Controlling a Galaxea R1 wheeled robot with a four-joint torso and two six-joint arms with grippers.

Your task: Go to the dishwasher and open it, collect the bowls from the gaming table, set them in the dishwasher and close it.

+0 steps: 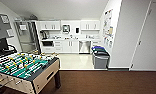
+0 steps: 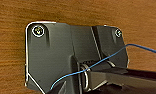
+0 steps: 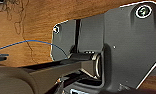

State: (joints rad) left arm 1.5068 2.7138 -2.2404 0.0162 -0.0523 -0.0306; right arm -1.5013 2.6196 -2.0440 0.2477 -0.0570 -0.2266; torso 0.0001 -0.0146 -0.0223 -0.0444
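Observation:
The dishwasher [image 1: 84, 46] is a stainless-steel front set among the white lower cabinets of the kitchenette at the far end of the room, and its door is closed. It stands well ahead of me, beyond a pale tiled floor. The bowls are out of view, but the gaming table is in view. In both wrist views my arms' dark plates hang over the brown wood-look floor [image 2: 14, 12], with a thin blue cable crossing each picture.
A football table [image 1: 24, 67] with a green pitch stands close at my front left. Grey bins with blue and green lids [image 1: 100, 58] stand by the right wall. A steel fridge [image 1: 26, 37] is at the back left, a white door [image 1: 149, 40] at the right.

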